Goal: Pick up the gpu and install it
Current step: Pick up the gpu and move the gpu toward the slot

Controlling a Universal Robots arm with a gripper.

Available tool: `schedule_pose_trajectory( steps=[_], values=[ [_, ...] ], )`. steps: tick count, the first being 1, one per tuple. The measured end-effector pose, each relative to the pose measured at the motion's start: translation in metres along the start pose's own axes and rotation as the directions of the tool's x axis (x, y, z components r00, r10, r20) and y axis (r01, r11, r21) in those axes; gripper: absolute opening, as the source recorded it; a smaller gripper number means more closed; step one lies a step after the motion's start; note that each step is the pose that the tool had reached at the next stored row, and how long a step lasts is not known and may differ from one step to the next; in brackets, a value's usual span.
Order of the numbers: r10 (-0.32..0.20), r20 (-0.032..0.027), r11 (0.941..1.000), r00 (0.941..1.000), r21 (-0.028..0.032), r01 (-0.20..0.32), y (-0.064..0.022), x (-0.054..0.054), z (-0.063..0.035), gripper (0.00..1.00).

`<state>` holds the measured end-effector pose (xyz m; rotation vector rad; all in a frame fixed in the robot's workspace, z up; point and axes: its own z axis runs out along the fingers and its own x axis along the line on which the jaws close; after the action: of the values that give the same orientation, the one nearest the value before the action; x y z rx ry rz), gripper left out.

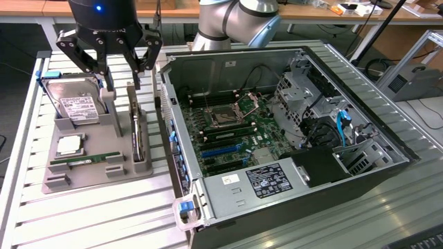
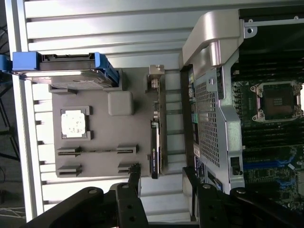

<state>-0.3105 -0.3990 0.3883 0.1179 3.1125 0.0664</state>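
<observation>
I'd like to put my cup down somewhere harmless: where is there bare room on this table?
The slatted table is bare at the exterior view's lower left, bordered by the grey tray and the computer case. The tray is crowded: hard drive, gpu, with the open end effector above them.

Gpu (image 1: 137, 132): flat card standing upright on its long edge, slotted in the grey holder tray (image 1: 86, 182), just beside the open computer case (image 1: 207, 67). Black cooler on one face, silver bracket at one end.
</observation>
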Motion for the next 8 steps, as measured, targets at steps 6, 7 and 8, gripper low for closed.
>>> schedule_pose_trajectory(
  steps=[6,7,8],
  values=[
    [0.0,0.0,1.0,1.0,0.0,0.0,-0.0001,0.0,0.0019,0.48],
    [0.0,0.0,1.0,1.0,0.0,0.0,-0.0001,0.0001,0.0025,0.48],
    [0.0,0.0,1.0,1.0,0.0,0.0,-0.0001,0.0001,0.0026,0.48]
  ],
)
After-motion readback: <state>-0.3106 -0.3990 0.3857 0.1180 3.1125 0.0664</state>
